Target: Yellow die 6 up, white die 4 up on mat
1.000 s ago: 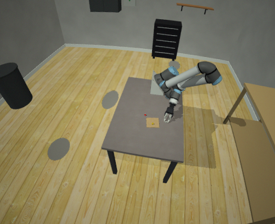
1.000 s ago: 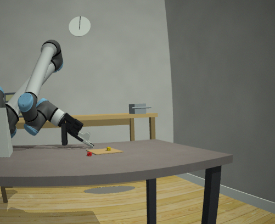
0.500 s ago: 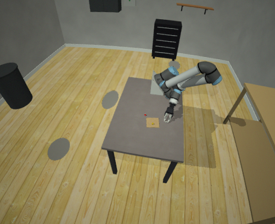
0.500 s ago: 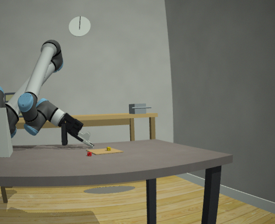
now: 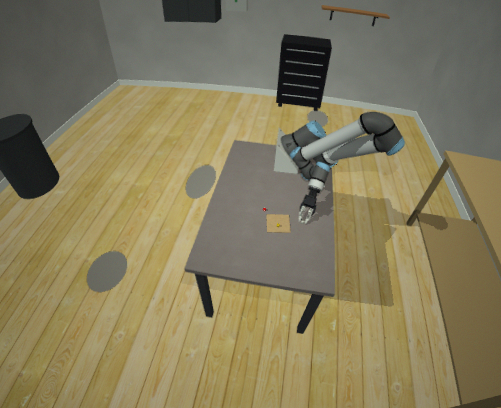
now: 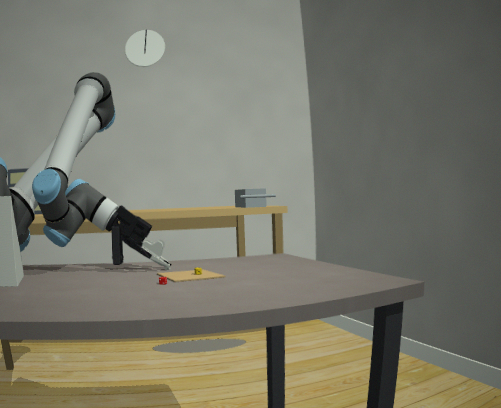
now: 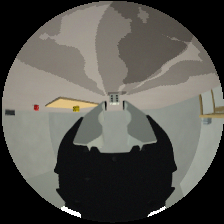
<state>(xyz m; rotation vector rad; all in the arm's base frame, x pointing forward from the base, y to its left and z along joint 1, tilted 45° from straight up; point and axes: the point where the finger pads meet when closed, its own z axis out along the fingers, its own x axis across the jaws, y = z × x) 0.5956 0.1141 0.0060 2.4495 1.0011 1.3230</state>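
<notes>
Read from left to right in the top view, the red die lay on the table, off the mat and near its edge. The number on its top was too small to read. Next came the tan mat, flat on the table. The yellow die stood on the mat, inside its edges; its top number could not be made out. Furthest right of these was the gripper, tilted and low over the table, beside the mat. Its fingers were slightly spread, pinching nothing. In the wrist view, the white die appeared at the fingertips, narrower than the gap between them. Dark pips were visible on it, but which number was on top could not be determined. It was off the mat.
</notes>
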